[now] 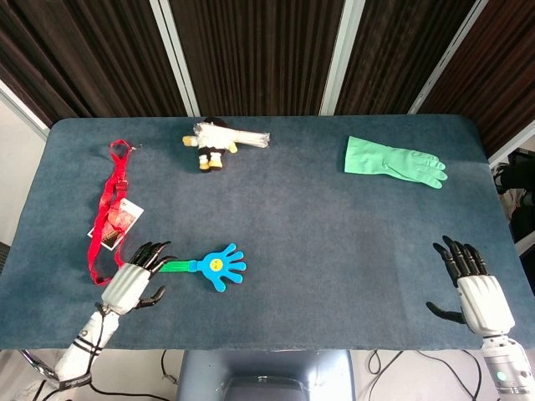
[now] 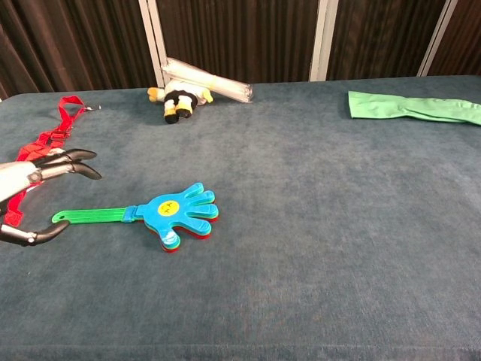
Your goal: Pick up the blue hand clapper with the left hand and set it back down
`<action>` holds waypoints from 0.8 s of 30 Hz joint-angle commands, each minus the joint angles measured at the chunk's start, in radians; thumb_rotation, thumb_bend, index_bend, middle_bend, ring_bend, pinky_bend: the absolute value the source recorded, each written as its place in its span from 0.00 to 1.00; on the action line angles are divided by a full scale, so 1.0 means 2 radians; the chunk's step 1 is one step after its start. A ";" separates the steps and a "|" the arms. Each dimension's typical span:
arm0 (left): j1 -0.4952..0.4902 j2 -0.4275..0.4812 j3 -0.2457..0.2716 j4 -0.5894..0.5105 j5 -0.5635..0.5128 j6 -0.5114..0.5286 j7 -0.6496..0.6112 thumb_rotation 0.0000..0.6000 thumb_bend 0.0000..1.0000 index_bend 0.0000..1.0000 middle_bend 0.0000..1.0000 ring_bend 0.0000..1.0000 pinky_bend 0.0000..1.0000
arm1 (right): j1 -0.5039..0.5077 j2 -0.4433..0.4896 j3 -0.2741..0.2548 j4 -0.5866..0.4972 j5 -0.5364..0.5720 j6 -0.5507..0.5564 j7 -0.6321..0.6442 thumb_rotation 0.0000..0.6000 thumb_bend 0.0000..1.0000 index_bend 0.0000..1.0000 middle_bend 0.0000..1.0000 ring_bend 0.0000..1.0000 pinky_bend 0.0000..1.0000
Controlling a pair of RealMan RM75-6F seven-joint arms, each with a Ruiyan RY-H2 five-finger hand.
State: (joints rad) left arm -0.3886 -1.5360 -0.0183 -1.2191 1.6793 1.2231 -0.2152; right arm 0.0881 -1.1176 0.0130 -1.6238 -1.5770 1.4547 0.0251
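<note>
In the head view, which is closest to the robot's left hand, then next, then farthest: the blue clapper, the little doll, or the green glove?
From the left hand:
1. Blue clapper, just beside its fingers.
2. Little doll, at the far edge.
3. Green glove, far right.

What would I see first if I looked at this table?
Probably the blue hand clapper with its green handle, lying near the front left of the table. The left robot hand hovers open right at the handle's end. You'd also spot the red lanyard on the left side and the green glove at the back right.
</note>
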 commanded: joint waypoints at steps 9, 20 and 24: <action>-0.042 -0.041 -0.018 0.021 -0.070 -0.086 0.026 1.00 0.38 0.25 0.00 0.00 0.00 | 0.004 0.001 -0.003 -0.002 0.001 -0.010 0.006 1.00 0.15 0.00 0.00 0.00 0.00; -0.063 -0.058 -0.027 0.032 -0.098 -0.109 0.035 1.00 0.38 0.30 0.00 0.00 0.00 | 0.004 0.006 -0.002 -0.009 0.004 -0.011 0.009 1.00 0.15 0.00 0.00 0.00 0.00; -0.066 -0.062 -0.025 0.030 -0.098 -0.107 0.036 1.00 0.38 0.31 0.00 0.00 0.00 | 0.004 0.005 -0.002 -0.009 0.006 -0.011 0.009 1.00 0.15 0.00 0.00 0.00 0.00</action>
State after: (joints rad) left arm -0.5200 -1.6584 -0.0696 -1.1583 1.4826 1.0076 -0.1431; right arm 0.0962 -1.1066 0.0094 -1.6418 -1.5652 1.4329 0.0436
